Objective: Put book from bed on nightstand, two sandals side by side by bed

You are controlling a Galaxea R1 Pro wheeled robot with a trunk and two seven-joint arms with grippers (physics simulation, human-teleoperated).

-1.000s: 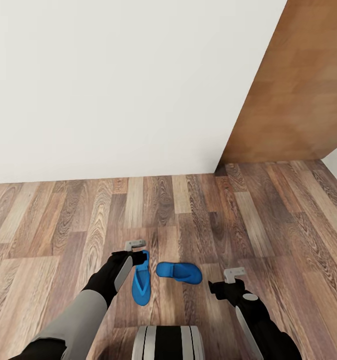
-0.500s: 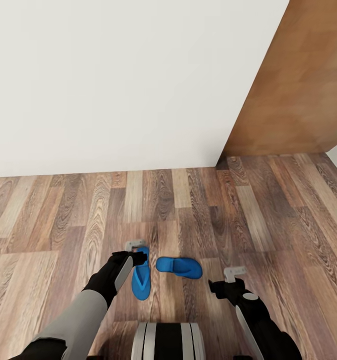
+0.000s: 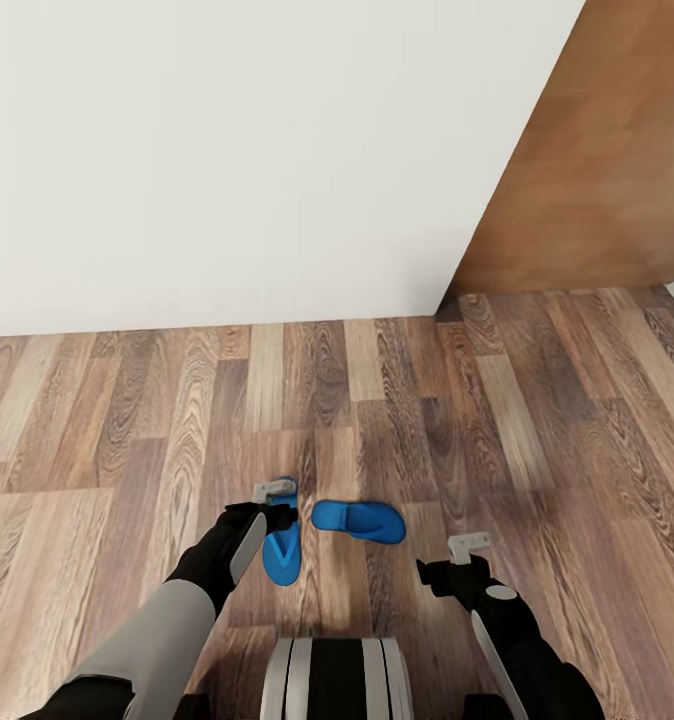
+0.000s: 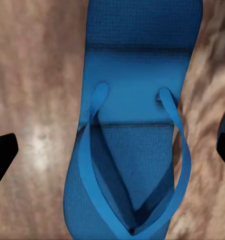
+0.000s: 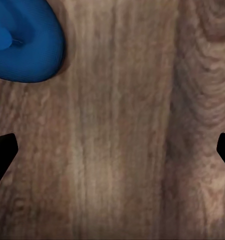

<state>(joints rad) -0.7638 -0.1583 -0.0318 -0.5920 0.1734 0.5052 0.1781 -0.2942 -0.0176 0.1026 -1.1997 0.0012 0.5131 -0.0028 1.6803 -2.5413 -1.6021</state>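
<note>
Sandals lay on the wood-plank floor (image 3: 127, 420) just ahead of the robot's base (image 3: 337, 680), both bright blue, both strap side up.

Left hand (image 4: 112, 150) hung directly over one sandal (image 4: 135, 130). In the left wrist view its two dark fingertips (image 4: 1, 152) stood at opposite edges of the picture, spread wide, with the sandal's toe post and Y-strap between them; neither tip touched the sandal. In the head view that hand (image 3: 274, 492) sat over the far end of the left sandal (image 3: 281, 550), which ran lengthwise away from the robot.

Right hand (image 5: 112, 150) likewise spread open, dark tips (image 5: 2, 150) at the two edges of its wrist view, bare plank between them and nothing held. One rounded blue end of the second sandal (image 5: 25, 42) showed at a corner of that view, apart from the fingers. In the head view the right hand (image 3: 469, 546) was near the right sandal (image 3: 358, 520) but not over it.

Right sandal lay crosswise, roughly at a right angle to the left one; their near ends were close, whether touching I could not tell.

Beyond them: more plank floor, then a plain white wall (image 3: 257, 160) across the view. A brown wooden panel (image 3: 597, 170) stood at the far right, meeting the wall at the corner.
</note>
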